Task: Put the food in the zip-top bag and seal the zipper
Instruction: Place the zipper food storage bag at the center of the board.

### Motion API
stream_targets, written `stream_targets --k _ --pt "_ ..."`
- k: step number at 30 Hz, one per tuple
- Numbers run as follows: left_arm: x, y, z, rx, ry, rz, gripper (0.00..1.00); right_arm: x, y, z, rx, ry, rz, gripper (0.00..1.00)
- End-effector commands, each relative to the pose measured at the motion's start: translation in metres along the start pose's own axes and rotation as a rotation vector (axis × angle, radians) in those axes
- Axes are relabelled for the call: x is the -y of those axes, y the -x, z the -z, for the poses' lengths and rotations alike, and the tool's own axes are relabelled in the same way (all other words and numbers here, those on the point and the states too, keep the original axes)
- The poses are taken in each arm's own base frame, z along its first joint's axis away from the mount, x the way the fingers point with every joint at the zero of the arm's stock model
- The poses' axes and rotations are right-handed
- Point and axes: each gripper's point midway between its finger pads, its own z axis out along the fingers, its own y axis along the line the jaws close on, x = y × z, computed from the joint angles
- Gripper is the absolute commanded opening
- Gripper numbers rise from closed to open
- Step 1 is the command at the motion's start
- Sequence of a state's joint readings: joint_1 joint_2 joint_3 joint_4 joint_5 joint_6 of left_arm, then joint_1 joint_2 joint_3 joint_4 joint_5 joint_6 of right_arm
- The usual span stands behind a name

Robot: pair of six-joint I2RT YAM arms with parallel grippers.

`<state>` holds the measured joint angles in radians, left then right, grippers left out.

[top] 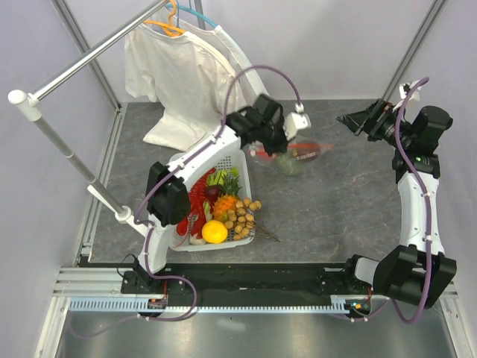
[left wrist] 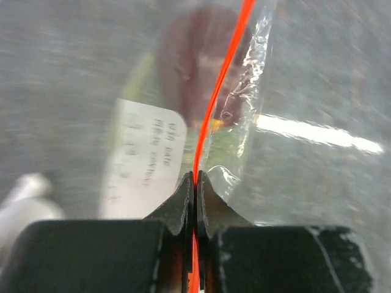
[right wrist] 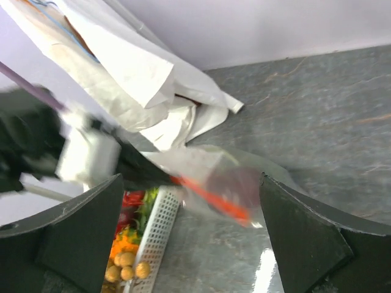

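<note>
One zip-top bag (top: 298, 158), one zipper (left wrist: 220, 85) pinched in left hand (left wrist: 194, 178)

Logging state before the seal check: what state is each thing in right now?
zip-top bag: food inside, held at its mouth.
zipper: pinched; sealed or not, cannot tell.
left gripper: fingers shut on the zipper.
right gripper: fingers open, empty, clear of the bag.
basket: upright, produce inside.
shirt: hung up.

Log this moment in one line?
left jaws: shut on zipper | right jaws: open, off zip-top bag | food: some bagged, more in basket
</note>
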<state>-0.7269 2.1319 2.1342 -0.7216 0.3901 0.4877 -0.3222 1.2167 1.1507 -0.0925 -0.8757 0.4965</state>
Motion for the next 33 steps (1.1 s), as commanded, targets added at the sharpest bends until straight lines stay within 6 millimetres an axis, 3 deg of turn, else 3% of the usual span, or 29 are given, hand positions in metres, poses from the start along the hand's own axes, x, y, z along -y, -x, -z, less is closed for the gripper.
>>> stream_targets --k 1,4,7,10,11,13,14,15,17,18,20,21,24,26,28,31,33 --pt "0.083 -0.024 -0.021 -0.083 -0.174 0.031 0.02 -0.018 -0.003 0.004 -0.004 0.073 -0.021 0.98" --pt "0.131 -0.039 -0.027 -0.136 -0.293 0.096 0.02 -0.018 -0.006 0.008 -0.012 0.067 0.011 0.98" --pt "0.163 -0.039 -0.025 -0.15 -0.374 0.132 0.02 -0.017 -0.009 0.01 -0.027 0.063 0.027 0.98" --pt "0.185 -0.03 -0.018 -0.14 -0.445 0.152 0.19 -0.015 -0.011 0.009 -0.042 0.06 0.026 0.98" --pt "0.186 -0.028 -0.016 -0.14 -0.446 0.152 0.33 -0.014 -0.014 0.009 -0.052 0.056 0.019 0.98" --pt "0.181 -0.019 -0.006 -0.135 -0.424 0.143 0.5 -0.012 -0.016 0.01 -0.063 0.052 0.043 0.98" --pt "0.177 -0.016 -0.003 -0.132 -0.412 0.137 0.66 -0.011 -0.02 0.011 -0.075 0.043 0.038 0.98" --pt "0.171 -0.001 0.004 -0.1 -0.393 0.116 0.68 -0.009 -0.022 0.012 -0.083 0.036 0.035 0.98" --pt "0.16 0.02 0.022 -0.055 -0.368 0.086 0.92 -0.005 -0.028 0.012 -0.101 0.025 0.034 0.98" --pt "0.148 0.048 0.036 0.013 -0.332 0.053 0.94 -0.004 -0.031 0.012 -0.107 0.021 0.029 0.98" --pt "0.124 0.067 0.053 0.05 -0.268 0.049 1.0 -0.002 -0.032 0.013 -0.106 0.013 0.028 0.98" --pt "0.11 0.094 0.072 0.121 -0.221 0.025 1.0 0.0 -0.032 0.013 -0.103 0.004 0.027 0.98" --pt "0.07 0.11 0.103 0.179 -0.123 0.037 1.0 0.003 -0.034 0.014 -0.103 -0.018 0.034 0.98" --pt "0.045 0.108 0.128 0.201 -0.058 0.044 1.0 0.006 -0.039 0.015 -0.118 -0.031 0.027 0.98" --pt "0.028 0.097 0.142 0.182 0.002 0.074 1.0 0.01 -0.044 0.018 -0.124 -0.053 0.042 0.98" --pt "-0.011 0.068 0.179 0.163 0.099 0.18 1.0 0.017 -0.055 0.022 -0.149 -0.084 0.058 0.98" --pt "-0.019 0.049 0.197 0.142 0.131 0.248 1.0 0.023 -0.066 0.026 -0.174 -0.107 0.059 0.98"
